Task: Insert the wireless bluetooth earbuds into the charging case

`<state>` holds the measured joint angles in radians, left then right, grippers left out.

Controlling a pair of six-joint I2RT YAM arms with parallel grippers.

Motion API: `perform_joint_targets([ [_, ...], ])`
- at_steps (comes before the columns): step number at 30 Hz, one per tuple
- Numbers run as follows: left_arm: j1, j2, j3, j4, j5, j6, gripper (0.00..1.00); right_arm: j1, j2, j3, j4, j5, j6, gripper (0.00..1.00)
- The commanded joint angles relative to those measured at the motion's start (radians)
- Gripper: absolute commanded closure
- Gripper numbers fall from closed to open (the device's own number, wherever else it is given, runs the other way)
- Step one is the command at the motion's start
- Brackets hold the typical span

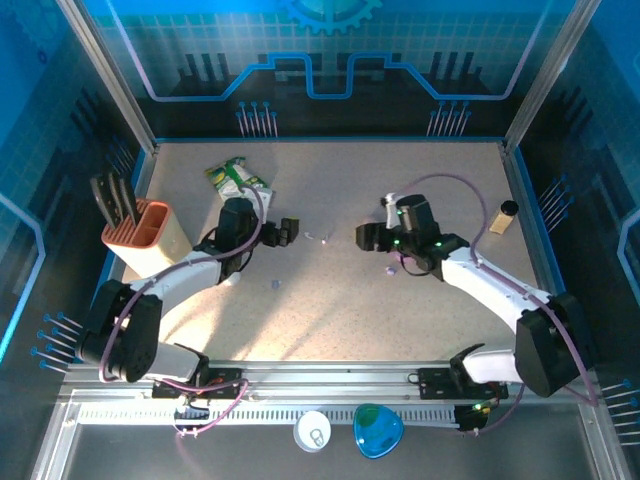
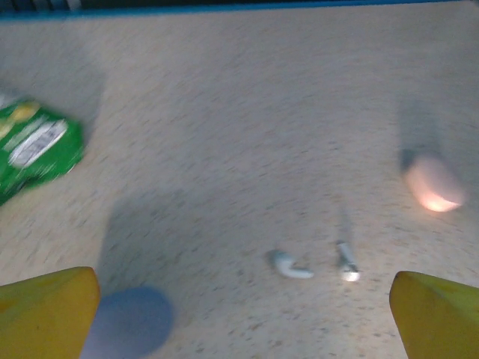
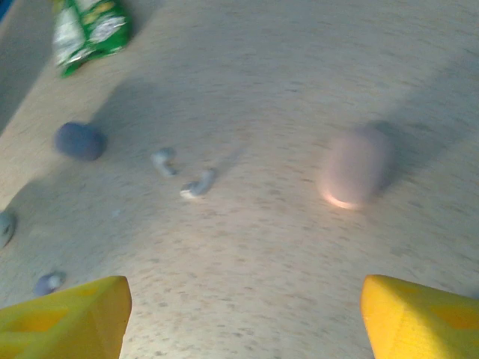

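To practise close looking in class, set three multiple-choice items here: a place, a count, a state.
1. Where on the table does the green packet lie? A far side, left half; B near right corner; C dead centre.
2. In the left wrist view, how many white earbuds lie on the table? A one; B two; C four.
3. How do the left fingers stand? A shut on a bud; B open, nothing between; C shut on the packet.
Key: 1 A, it lies far and left; 2 B, a pair lies side by side; 3 B, the yellow tips stand wide apart.
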<state>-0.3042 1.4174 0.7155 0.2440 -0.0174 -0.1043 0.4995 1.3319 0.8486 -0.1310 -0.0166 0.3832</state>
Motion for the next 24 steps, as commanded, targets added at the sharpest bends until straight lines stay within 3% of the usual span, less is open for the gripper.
perform_joint_targets([
  [1, 0.059, 0.059, 0.078, -0.152, -0.078, -0.204, 0.01, 0.084, 0.058, 0.065, 0.006, 0.030, -0.131, 0.19],
  [7, 0.105, 0.219, 0.318, -0.543, -0.160, -0.451, 0.01, 0.143, 0.149, 0.126, 0.006, 0.039, -0.144, 0.20],
  [12, 0.105, 0.327, 0.446, -0.692, -0.153, -0.539, 0.01, 0.155, 0.162, 0.135, 0.008, 0.037, -0.141, 0.19],
  [17, 0.103, 0.399, 0.505, -0.722, -0.148, -0.519, 0.01, 0.157, 0.153, 0.124, 0.002, 0.037, -0.135, 0.19],
  [20, 0.091, 0.433, 0.530, -0.731, -0.122, -0.405, 0.01, 0.157, 0.147, 0.114, 0.002, 0.039, -0.133, 0.19],
  [24, 0.045, 0.474, 0.572, -0.793, -0.196, -0.255, 0.01, 0.157, 0.146, 0.107, 0.008, 0.038, -0.129, 0.19],
])
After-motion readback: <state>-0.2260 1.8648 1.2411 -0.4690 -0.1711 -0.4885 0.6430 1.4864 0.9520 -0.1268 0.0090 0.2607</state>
